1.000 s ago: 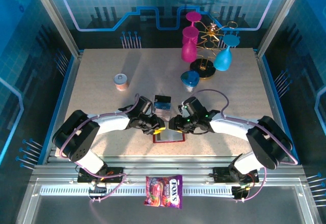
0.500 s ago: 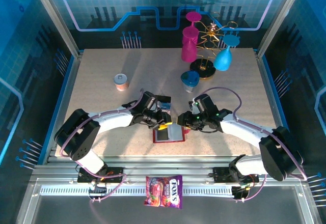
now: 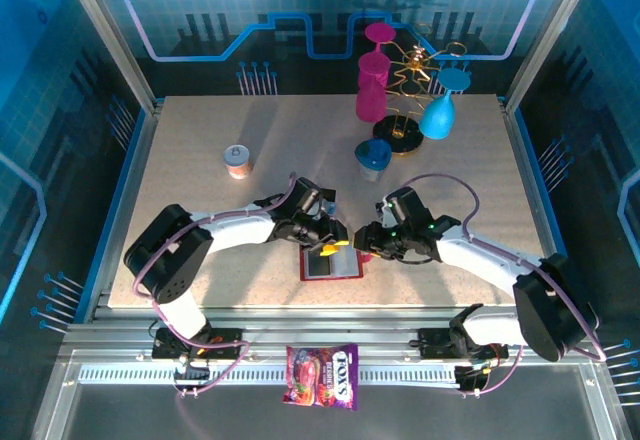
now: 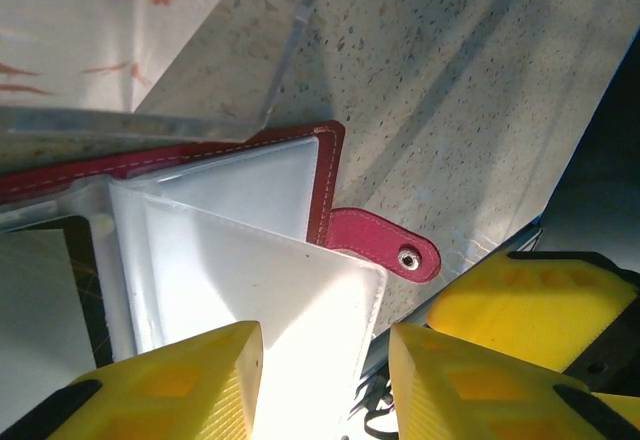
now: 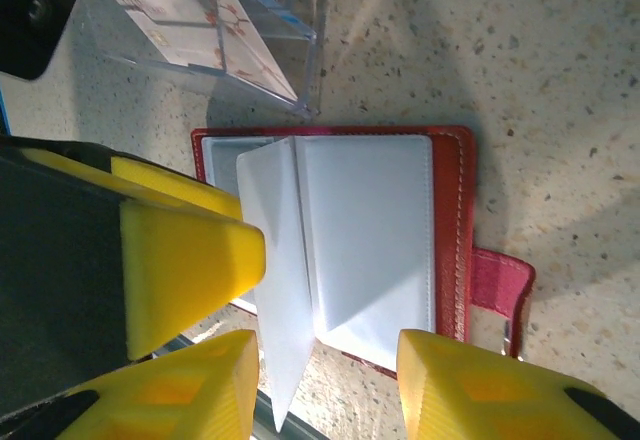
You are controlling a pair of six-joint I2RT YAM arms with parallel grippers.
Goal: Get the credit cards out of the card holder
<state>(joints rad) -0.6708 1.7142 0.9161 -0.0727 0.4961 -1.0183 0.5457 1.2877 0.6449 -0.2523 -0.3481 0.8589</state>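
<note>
**A:** Where is the card holder (image 3: 331,266)?

**B:** It lies open on the table (image 3: 200,210), near the middle of the near edge, between the two arms. The red cover is down and the milky pockets face up. Its snap tab (image 4: 385,248) sticks out from one side.

**A:** And the left gripper (image 3: 327,248)?

**B:** Released. Its yellow fingers (image 4: 170,385) stand apart above the holder's far edge. One pocket leaf (image 4: 270,300) rises into the gap, which is much wider than the leaf.

**A:** The right gripper (image 3: 361,243)?

**B:** Also spread, and grasping nothing. It hangs just right of the left one, with the tips close together. A lifted leaf stands in its gap too.

**A:** What is out of the holder?

**B:** A pinkish-white credit card (image 5: 215,22) with a flower print stands with others in the clear acrylic tray (image 5: 292,55), just beyond the holder on its far side. I cannot tell whether the pockets hold anything, because they look pale and cloudy.
</note>
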